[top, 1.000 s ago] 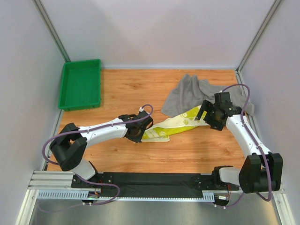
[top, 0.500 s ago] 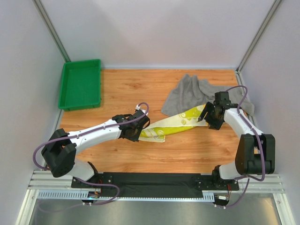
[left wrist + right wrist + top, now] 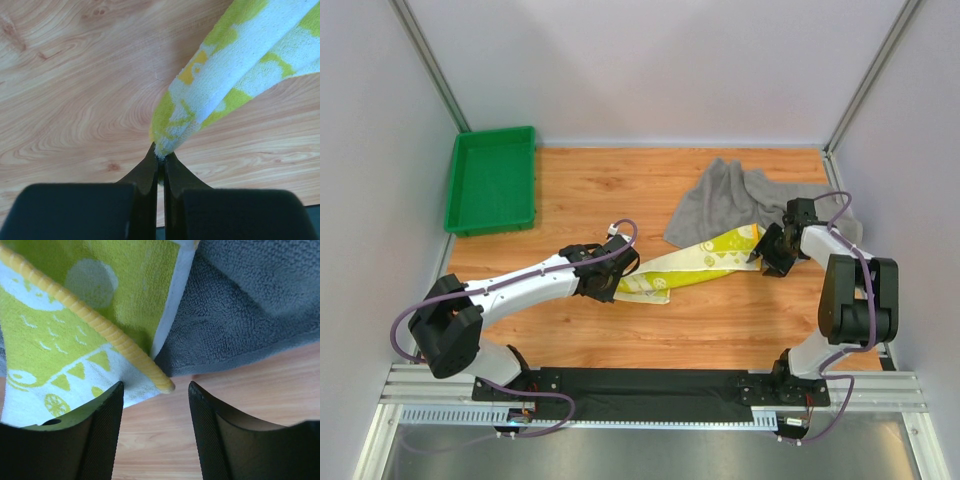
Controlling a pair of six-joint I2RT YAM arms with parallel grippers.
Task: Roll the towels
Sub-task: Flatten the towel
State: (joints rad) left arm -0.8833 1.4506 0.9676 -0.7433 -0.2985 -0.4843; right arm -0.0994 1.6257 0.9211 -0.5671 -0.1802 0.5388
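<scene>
The white-yellow towel (image 3: 700, 262) with a green-yellow print lies stretched in a band across the middle of the wooden table. My left gripper (image 3: 616, 284) is shut on its left end; the left wrist view shows the towel's corner (image 3: 220, 85) pinched at the left gripper (image 3: 160, 156). My right gripper (image 3: 761, 251) is at the towel's right end. In the right wrist view the right gripper (image 3: 156, 388) stands open, low over the wood, with the printed towel (image 3: 75, 340) and its yellow hem just ahead of the tips. The grey towel (image 3: 725, 198) lies crumpled behind, its edge (image 3: 250, 305) under the printed corner.
A green tray (image 3: 492, 185) stands at the table's back left corner. White walls close in the left, back and right sides. Bare wood (image 3: 720, 320) stretches between the towels and the arm bases.
The right arm has folded back and its jaws have narrowed at the printed towel's right corner. The left gripper has drawn the towel's left end slightly left, still shut on it.
</scene>
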